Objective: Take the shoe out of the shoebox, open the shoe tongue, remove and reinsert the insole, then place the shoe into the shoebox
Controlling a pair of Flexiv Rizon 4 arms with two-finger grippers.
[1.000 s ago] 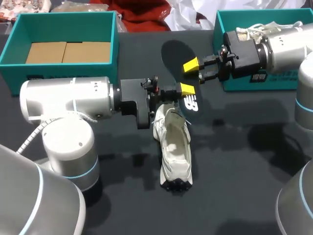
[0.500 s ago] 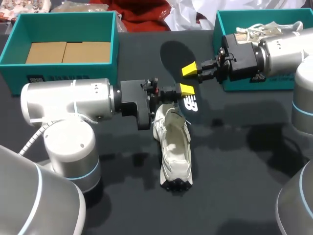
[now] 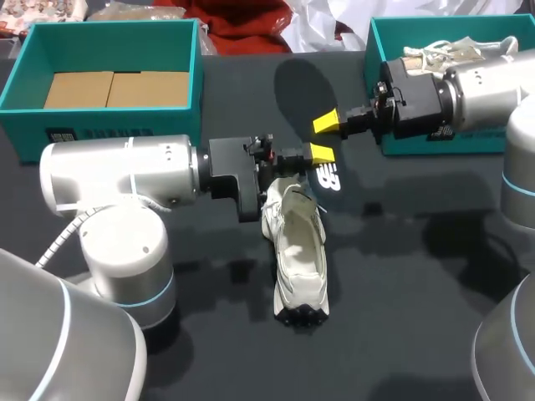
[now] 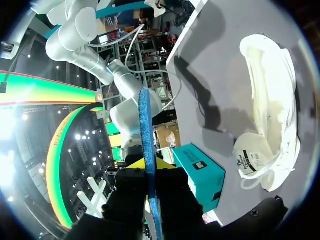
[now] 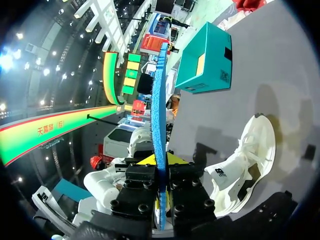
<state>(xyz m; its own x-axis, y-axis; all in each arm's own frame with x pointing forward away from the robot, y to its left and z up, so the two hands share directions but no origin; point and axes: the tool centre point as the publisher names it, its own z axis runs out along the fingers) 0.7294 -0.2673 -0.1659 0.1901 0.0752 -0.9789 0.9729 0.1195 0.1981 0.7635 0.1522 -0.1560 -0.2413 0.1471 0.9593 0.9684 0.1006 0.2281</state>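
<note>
- The left gripper (image 3: 318, 153) was clamped on the insole (image 3: 328, 177). In the left wrist view the insole's thin blue edge (image 4: 145, 120) ran straight out between the two yellow tips of that gripper (image 4: 148, 162), both pressing on it.
- The right gripper (image 3: 327, 123) was likewise closed on the same insole. In the right wrist view the blue edge (image 5: 159, 100) stood between the tips of the gripper (image 5: 160, 159), pinched from both sides.
- In the head view the two grippers sat close together just above the middle of the frame, left arm entering from the left, right arm from the upper right. The dark insole lay flat between them above the table (image 3: 418, 317), its white-printed end just below the left gripper's yellow tip.
- The white shoe (image 3: 297, 251) (image 4: 270, 130) (image 5: 245, 160) lay on the table in the lower middle of the frame, lengthwise, opening upward, its upper end just under the left gripper. Both wrist views showed it on the table beside the fingers.
- A teal box (image 3: 109, 42) stood at the upper left, cardboard on its floor.
- A teal shoebox (image 3: 401, 142) stood at the upper right, partly behind the right arm, with a second white shoe (image 3: 435, 52) inside.
</note>
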